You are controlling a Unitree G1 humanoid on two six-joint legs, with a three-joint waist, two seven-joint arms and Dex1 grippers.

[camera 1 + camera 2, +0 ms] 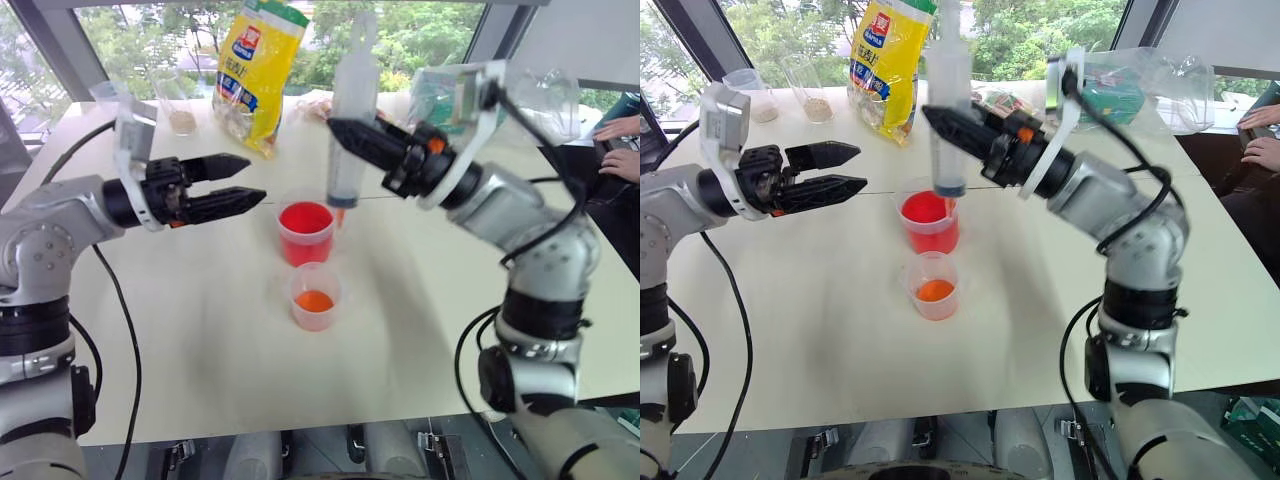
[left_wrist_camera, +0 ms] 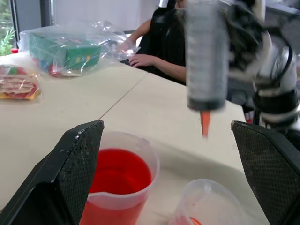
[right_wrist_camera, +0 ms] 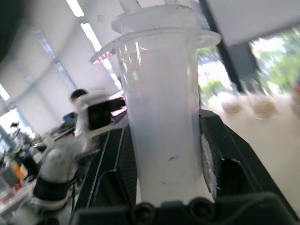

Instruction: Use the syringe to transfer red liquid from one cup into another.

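Left wrist view: right gripper (image 1: 350, 140) is clamping the syringe (image 1: 350, 130) upright off to the side of the big red cup (image 1: 305, 232), left gripper (image 1: 240, 183) gaping beside it, so the orange tip risks dripping when swinging toward the small cup (image 1: 316, 296).

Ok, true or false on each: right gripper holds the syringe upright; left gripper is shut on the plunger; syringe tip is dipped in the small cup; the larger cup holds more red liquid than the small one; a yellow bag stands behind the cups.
1. The right gripper holds the large clear plastic syringe upright: true.
2. The left gripper is shut on the plunger: false, it is open and holds nothing.
3. The syringe tip is dipped in the small cup: false, it hangs in the air, clear of the larger clear plastic cup.
4. The larger cup holds more red liquid than the smaller clear cup: true.
5. A yellow bag stands behind the cups: true.
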